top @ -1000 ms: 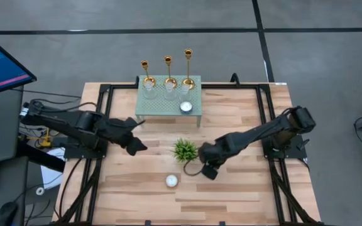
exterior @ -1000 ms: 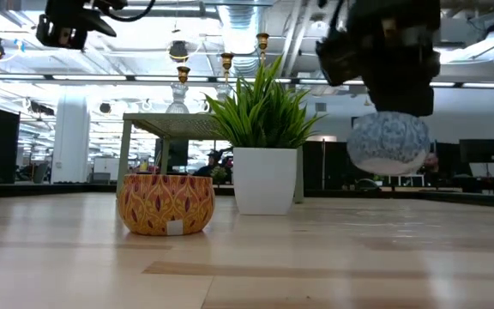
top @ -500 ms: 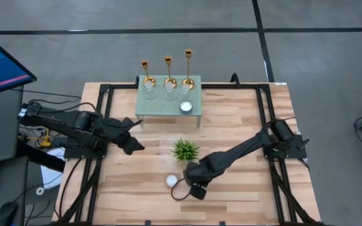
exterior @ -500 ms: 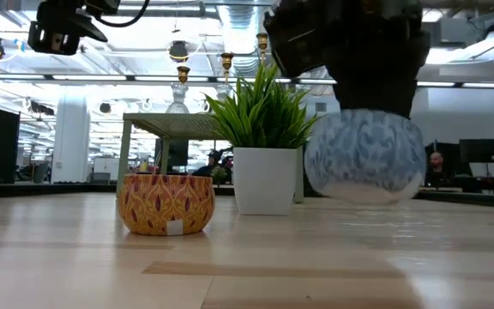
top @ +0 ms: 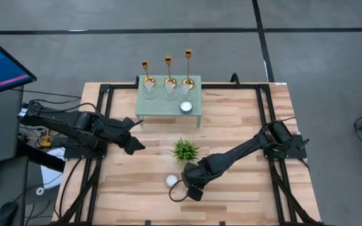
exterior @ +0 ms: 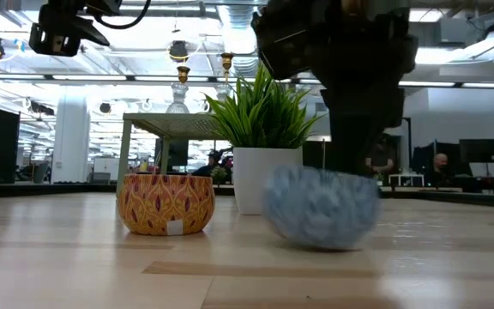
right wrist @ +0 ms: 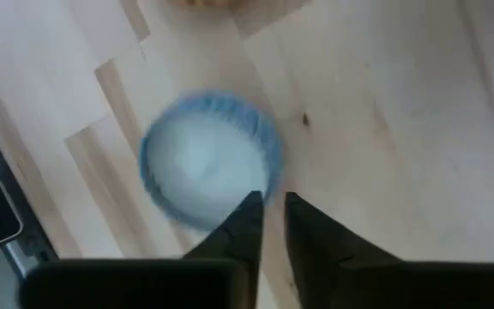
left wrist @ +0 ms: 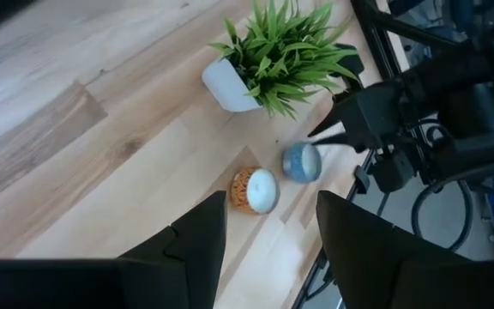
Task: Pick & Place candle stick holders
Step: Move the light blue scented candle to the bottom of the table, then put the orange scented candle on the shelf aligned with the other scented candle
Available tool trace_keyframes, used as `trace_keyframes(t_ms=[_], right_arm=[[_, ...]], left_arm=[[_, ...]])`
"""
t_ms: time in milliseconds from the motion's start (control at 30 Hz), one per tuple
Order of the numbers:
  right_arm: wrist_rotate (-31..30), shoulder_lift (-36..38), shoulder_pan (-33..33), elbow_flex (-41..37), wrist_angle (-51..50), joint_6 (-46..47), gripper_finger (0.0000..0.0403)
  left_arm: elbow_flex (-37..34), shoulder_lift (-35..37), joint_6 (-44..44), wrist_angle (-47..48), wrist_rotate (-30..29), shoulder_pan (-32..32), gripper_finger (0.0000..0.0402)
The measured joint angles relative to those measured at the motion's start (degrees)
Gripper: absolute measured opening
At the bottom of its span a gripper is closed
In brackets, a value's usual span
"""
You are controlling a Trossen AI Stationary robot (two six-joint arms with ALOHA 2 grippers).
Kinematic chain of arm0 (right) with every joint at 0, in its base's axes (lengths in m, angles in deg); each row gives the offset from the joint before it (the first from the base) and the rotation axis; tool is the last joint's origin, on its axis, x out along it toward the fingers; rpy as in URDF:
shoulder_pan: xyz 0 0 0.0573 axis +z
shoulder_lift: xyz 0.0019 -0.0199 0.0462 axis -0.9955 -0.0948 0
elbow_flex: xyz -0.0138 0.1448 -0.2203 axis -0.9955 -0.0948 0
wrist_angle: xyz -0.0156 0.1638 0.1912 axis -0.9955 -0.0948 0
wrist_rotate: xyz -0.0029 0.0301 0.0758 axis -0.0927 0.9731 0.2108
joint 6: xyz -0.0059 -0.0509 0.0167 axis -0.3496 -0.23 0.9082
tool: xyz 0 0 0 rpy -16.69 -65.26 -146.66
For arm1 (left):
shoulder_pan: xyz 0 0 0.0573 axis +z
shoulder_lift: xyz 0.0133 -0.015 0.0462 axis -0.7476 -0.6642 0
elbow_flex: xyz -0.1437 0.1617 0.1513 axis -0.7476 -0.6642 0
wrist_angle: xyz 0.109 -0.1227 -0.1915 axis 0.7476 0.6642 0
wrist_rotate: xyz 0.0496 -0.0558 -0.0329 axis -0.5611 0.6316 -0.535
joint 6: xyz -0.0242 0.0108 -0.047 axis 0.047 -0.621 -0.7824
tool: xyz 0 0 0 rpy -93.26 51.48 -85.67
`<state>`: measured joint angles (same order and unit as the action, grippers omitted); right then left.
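Down from mid-air since a second ago, the round blue-and-white patterned candle cup (exterior: 321, 209) now sits on the pale wooden table (top: 244, 125), low and centre-right in the low view; a moment back it hung under the right gripper (top: 193, 191), well above the boards. That gripper stands at the lower centre of the high view, directly over the cup; in the right wrist view its two dark fingers (right wrist: 245, 225) stand only a narrow slit apart, their tips at the cup's rim (right wrist: 208, 159), and whether they grip it I cannot tell. Just to the left sits the orange patterned candle cup with white wax (top: 171, 181), and behind both — centre frame — the small green spiky plant in a white pot (top: 185, 150). At mid-left of the high view the left gripper (top: 134, 145) hangs above the table, fingers (left wrist: 191, 249) set well apart and holding nothing. Farthest off, top centre, a small pale green perforated stand (top: 193, 108) carries the three slim gold candle stick holders (top: 168, 70) upright in a row at its back edge, with low clear glass cups (top: 149, 91) before them and a round white tealight (top: 186, 107).
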<state>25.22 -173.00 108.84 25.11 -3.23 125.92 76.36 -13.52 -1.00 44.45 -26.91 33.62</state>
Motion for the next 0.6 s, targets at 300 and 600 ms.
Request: trace_keyframes(t_ms=[300,600], right_arm=[[0.4,2.5,0.7,0.3,-0.8,1.5,0.0155],[-12.6,19.9,7.6,1.3,-8.7,13.8,0.0185]], left_arm=[[0.0,-4.5,-3.0,-0.3,-0.6,-1.2,0.0182],[0.0,-19.5,-6.5,-5.4,-0.3,-5.5,0.0182]])
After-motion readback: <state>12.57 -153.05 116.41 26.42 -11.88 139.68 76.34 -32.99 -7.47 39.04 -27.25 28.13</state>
